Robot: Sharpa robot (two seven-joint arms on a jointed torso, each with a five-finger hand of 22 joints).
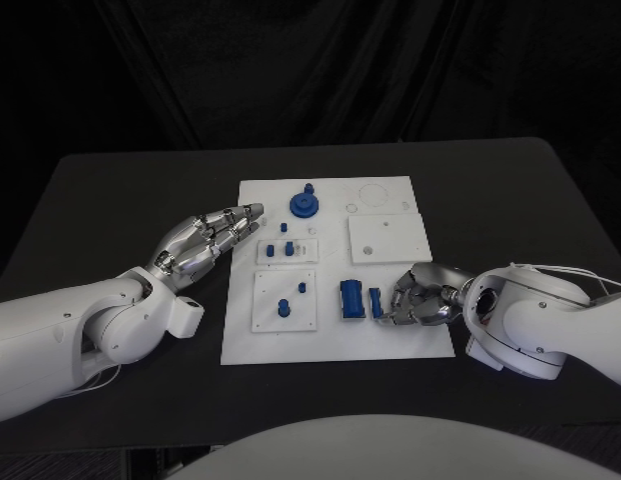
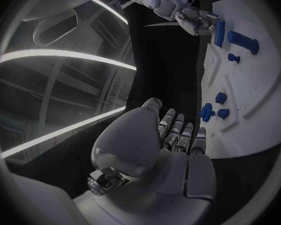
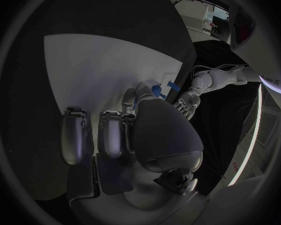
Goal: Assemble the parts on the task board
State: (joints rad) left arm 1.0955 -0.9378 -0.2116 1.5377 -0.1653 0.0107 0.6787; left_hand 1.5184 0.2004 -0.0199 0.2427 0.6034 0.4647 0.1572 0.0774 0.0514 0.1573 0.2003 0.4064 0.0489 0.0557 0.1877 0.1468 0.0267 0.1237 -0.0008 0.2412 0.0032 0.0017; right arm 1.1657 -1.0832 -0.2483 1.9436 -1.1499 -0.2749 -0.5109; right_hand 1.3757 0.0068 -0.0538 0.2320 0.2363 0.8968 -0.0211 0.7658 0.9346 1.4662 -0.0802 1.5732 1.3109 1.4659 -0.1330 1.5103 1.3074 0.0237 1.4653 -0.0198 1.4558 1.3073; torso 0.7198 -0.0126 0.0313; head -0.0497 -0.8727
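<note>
Bare table (image 1: pixel 123 190) flanking task board (image 1: pixel 397 335)

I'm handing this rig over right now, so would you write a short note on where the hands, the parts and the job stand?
Left hand: open, holding nothing, fingers stretched out by the left edge of the task board.
Right hand: fingers curled at the narrow blue part at the board's lower right; a firm hold cannot be confirmed.
Parts: large blue block just left of that part; round blue part at the board's top; small blue pieces on the left-side plates.
Done: cannot tell which parts are already seated.
Left: the narrow part and block appear still to be placed.
</note>
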